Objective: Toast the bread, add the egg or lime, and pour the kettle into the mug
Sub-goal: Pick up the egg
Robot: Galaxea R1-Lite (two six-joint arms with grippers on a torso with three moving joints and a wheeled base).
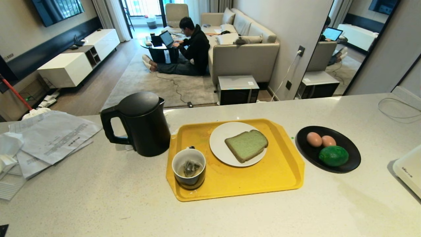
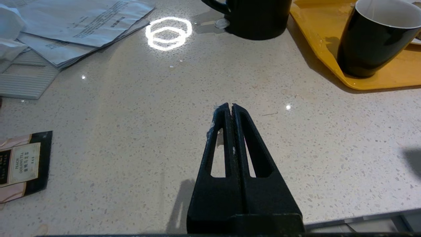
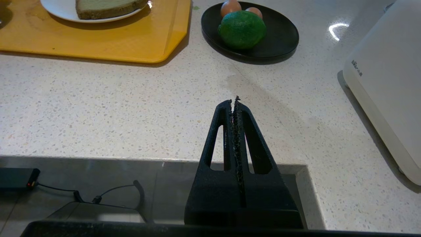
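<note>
The pale green bread lies on a white plate on the yellow tray. At the tray's near left corner stands the dark mug with a tea bag inside. The black kettle stands left of the tray. A black dish right of the tray holds two eggs and the lime. Neither arm shows in the head view. My left gripper is shut and empty over bare counter, short of the mug. My right gripper is shut and empty at the counter's near edge, short of the lime.
Papers lie at the counter's left, and a tea packet lies near the left gripper. A white appliance stands at the right edge. A person sits on the floor with a laptop in the room beyond the counter.
</note>
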